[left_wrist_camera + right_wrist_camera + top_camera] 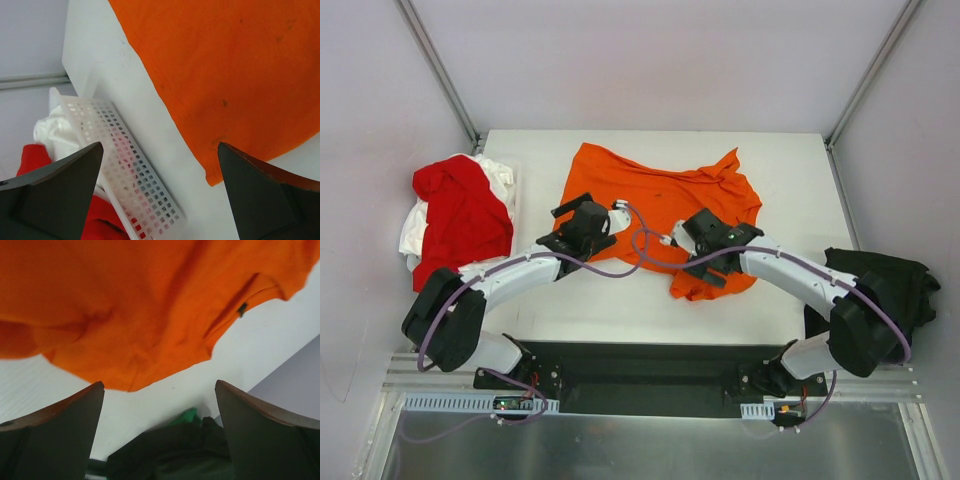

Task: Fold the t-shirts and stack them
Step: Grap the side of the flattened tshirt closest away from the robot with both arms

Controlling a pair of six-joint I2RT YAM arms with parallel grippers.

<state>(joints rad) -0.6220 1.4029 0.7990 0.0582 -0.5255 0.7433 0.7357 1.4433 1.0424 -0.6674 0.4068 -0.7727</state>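
Note:
The bright orange t-shirt (660, 195) lies rumpled and spread on the white table (620, 300) at mid-back. My left gripper (558, 226) hovers open by its left corner, over the shirt, with nothing between its fingers. In the left wrist view the orange t-shirt (225, 70) fills the upper right, above the left gripper (160, 145). My right gripper (732, 256) stands open above the shirt's near right part. In the right wrist view the orange t-shirt (125, 305) hangs across the top, and the right gripper (160, 383) is empty. A red t-shirt (460, 215) lies heaped on a white one (413, 232) at the left. A black t-shirt (885, 285) is bunched at the right edge.
A white perforated basket (135, 170) holds the red and white shirts on the table's left edge. A bit of green cloth (186, 416) shows by the black t-shirt (170, 450). Grey walls with metal rails enclose the table on three sides.

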